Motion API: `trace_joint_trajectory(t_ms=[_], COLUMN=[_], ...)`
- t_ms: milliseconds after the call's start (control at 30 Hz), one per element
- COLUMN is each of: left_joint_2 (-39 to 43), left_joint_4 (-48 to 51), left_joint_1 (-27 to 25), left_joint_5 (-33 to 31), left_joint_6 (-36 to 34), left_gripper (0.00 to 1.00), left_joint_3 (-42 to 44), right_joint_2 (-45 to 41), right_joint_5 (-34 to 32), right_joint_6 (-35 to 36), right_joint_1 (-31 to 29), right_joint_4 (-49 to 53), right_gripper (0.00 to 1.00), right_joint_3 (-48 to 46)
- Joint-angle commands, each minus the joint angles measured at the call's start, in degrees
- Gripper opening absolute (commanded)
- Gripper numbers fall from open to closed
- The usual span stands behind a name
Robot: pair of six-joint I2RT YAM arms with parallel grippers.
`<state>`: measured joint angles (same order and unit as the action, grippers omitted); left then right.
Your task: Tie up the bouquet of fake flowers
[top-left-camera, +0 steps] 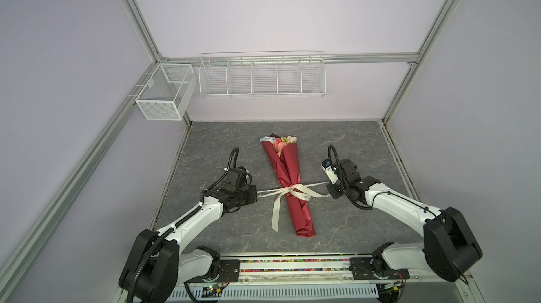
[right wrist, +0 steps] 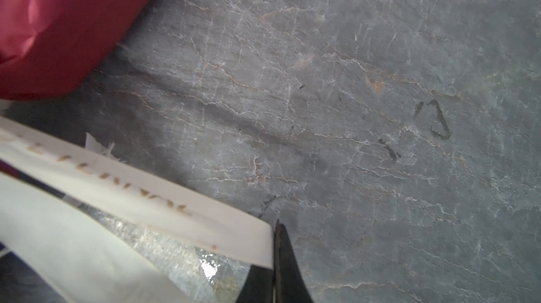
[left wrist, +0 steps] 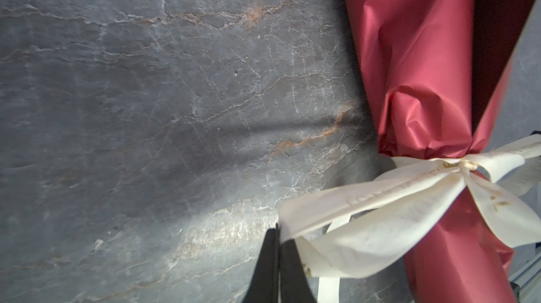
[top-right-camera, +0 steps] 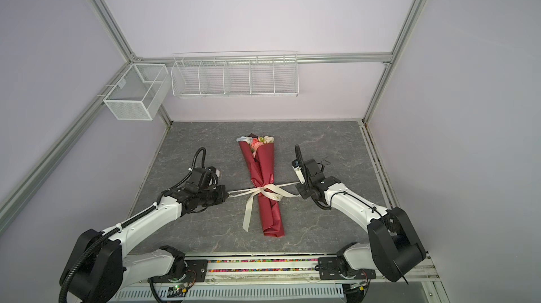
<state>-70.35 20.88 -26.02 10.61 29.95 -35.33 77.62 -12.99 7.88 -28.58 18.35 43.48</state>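
Wrist views: ribbon bow knotted round the bouquet of fake flowers, left gripper and right gripper each pinching a loop; likely only release remains.

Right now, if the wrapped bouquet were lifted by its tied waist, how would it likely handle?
Probably light: the bouquet of fake flowers is mostly thin, creased dark-red paper. The wrap likely dents under a pinch rather than staying stiff. Lying flat as a long cone, it may roll or pivot if pushed sideways; the ribbon cinching it looks floppy.
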Motion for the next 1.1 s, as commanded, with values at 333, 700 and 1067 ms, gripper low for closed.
trace_joint_trajectory(t_ms=[333,700,1067], left_joint_2=[-2.3,-1.9,-1.6], left_joint_4=[3.6,4.6,-0.5], left_joint_1=[10.2,12.9,12.9], left_joint_5=[-2.6,1.1,13.7], left_joint_6=[-0.4,-3.4,-3.9], left_gripper=[0.0,0.0,0.23], left_joint_3=[2.5,2.3,1.8], right_joint_2=[3.2,3.2,1.6], right_joint_5=[-8.4,-7.5,1.6], right_joint_6=[-7.0,-7.9,-10.8], right_joint_1=[3.6,3.6,3.4], right_joint_4=[9.4,12.4,12.3], right_gripper=[0.06,0.06,0.25], right_joint_3=[2.7,3.8,5.7])
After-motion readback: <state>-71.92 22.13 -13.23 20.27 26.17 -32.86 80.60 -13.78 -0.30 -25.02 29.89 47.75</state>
